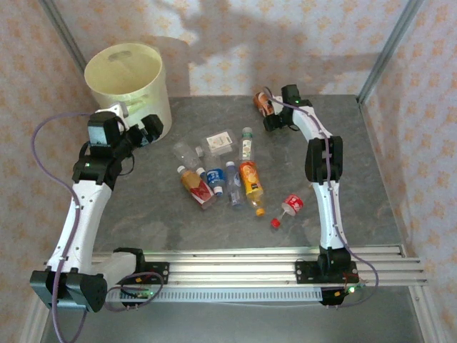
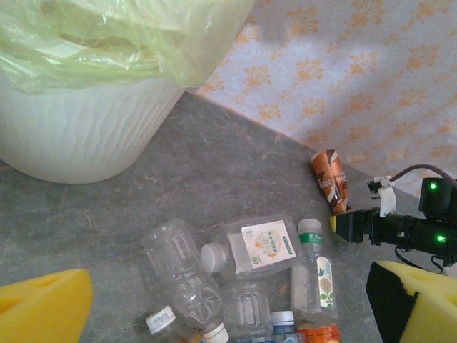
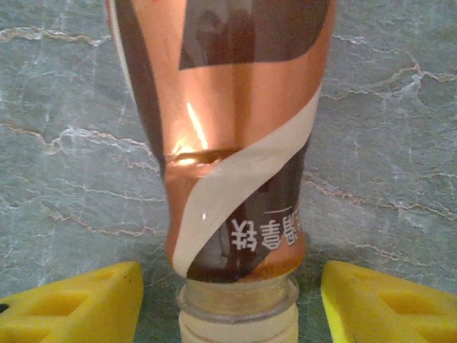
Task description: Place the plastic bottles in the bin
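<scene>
Bottles (image 1: 227,179) of clear plastic, small drink ones with orange, red, blue and white labels, lie in a loose heap in the middle of the grey stone-patterned bench (image 1: 357,207), several of them touching. One red-labelled bottle (image 1: 293,205) lies apart to the right with its red cap (image 1: 275,223) still on. A copper-and-brown labelled bottle (image 1: 264,103) lies on its side at the far edge, near the wall. That last one looks to be the one gone for. The right end effector (image 3: 232,304) has its yellow fingers spread either side of the bottle's neck without touching it, so it is open and grips nothing yet. The left end effector (image 1: 146,128) hovers just beside the large pale cream round plastic bin (image 1: 153,89), its yellow pads (image 2: 43,307) wide apart and empty above the heap. The bin, lined with a thin yellowish bag (image 2: 107,36), stands in the far left corner, well apart from the copper bottle. What I can see of its inside holds no bottle, though its bottom is hidden from me. To my eye the job is barely begun: nine or so bottles are left to carry over.
</scene>
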Tool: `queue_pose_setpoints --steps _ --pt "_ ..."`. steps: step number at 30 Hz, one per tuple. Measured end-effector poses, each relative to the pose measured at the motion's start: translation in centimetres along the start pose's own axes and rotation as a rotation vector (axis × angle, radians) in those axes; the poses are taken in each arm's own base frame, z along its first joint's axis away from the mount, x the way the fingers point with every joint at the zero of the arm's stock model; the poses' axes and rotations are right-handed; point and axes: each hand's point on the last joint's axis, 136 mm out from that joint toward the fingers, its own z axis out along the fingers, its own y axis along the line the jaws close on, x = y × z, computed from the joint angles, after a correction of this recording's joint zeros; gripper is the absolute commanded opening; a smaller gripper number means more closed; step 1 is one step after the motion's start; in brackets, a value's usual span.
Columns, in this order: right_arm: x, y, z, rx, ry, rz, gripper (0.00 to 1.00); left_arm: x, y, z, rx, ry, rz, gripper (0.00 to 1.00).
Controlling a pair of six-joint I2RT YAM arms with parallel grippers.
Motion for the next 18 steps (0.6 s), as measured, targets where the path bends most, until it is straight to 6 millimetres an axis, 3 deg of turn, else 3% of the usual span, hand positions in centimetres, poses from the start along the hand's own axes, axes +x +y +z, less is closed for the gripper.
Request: queue_pose_setpoints --steps 8,18 --pt "-1.2 -0.3 0.6 0.062 -0.014 -0.035 0.5 1.0 0.7 0.6 -0.016 0.023 -0.023 1.0" --pt "-1.2 -0.2 0.6 0.083 -0.007 -0.02 0.32 1.7 1.2 1.2 -0.026 0.04 -0.053 1.0"
